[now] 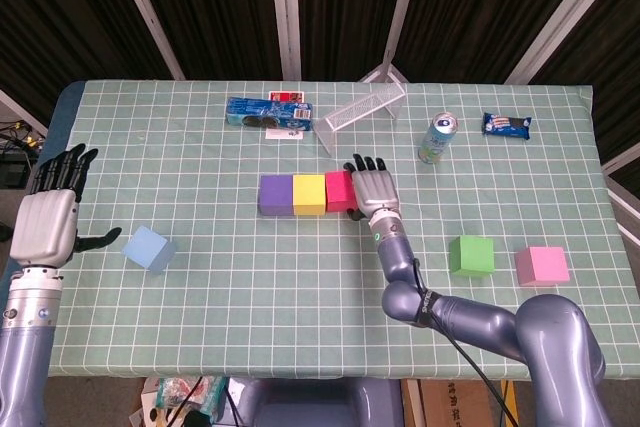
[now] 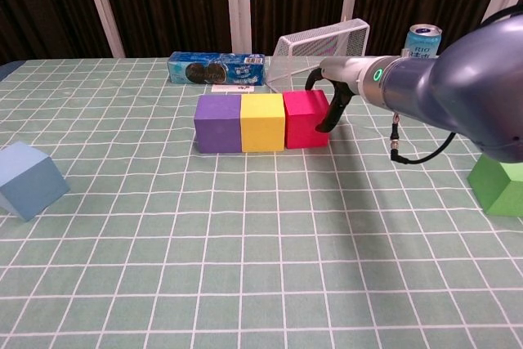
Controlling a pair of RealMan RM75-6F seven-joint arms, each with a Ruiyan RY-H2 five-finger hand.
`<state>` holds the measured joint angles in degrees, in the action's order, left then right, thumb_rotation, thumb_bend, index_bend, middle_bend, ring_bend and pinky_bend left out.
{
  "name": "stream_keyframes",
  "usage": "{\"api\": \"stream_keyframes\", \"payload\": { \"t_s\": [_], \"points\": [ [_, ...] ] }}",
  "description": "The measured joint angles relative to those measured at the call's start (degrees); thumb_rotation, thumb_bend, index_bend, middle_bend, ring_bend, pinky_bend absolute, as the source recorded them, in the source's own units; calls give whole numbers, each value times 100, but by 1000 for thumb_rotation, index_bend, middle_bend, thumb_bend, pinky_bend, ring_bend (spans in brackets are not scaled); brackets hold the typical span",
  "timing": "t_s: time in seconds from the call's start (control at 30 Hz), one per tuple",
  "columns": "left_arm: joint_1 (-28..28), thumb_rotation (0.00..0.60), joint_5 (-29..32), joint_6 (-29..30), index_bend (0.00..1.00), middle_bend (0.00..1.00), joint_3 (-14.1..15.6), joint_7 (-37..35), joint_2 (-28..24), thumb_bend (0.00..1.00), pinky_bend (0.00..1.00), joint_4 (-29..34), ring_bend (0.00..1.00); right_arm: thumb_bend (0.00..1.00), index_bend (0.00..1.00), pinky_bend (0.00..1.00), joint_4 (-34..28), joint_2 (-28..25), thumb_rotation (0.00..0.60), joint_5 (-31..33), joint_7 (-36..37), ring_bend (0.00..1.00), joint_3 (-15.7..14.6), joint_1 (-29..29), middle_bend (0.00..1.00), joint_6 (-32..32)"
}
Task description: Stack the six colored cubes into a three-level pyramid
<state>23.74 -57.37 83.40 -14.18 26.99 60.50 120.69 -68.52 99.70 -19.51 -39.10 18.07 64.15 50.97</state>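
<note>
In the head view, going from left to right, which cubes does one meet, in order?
Blue cube → purple cube → yellow cube → red cube → green cube → pink cube.

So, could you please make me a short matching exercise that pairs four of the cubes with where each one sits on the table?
Things:
1. purple cube
2. light blue cube
3. red cube
4. green cube

Places:
A. alone, near the left hand
B. end of the row, by the right hand
C. beside the pink cube
D. end of the row, against the yellow cube

Pairs: 1-D, 2-A, 3-B, 4-C
</note>
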Motion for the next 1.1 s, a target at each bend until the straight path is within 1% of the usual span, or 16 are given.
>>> {"api": "stream_keyframes", "payload": {
  "t_s": [0.27,0.37,0.53,0.83,1.1],
  "points": [
    [6,600,15,-12,0,0,-1,-2,1,46,21,-15,0,318,257,0,46,50,600,-84,65,0,7,-24,10,-6],
    [6,600,14,-9,0,0,-2,-5,-2,46,21,-13,0,318,243,0,65,72,600,-80,69,0,14,-27,11,-18],
    [6,600,19,-10,0,0,-1,-7,-3,46,21,-16,0,318,175,0,88,98,600,-124,87,0,33,-25,10,-27],
    [8,600,27,-18,0,0,-3,-17,-4,46,21,-27,0,318,164,0,196,166,600,-253,194,0,76,-44,10,-37],
    [13,600,63,-21,0,0,-16,-28,-5,46,22,-47,0,318,164,0,309,272,600,-226,184,0,97,-26,10,-102]
  ]
}}
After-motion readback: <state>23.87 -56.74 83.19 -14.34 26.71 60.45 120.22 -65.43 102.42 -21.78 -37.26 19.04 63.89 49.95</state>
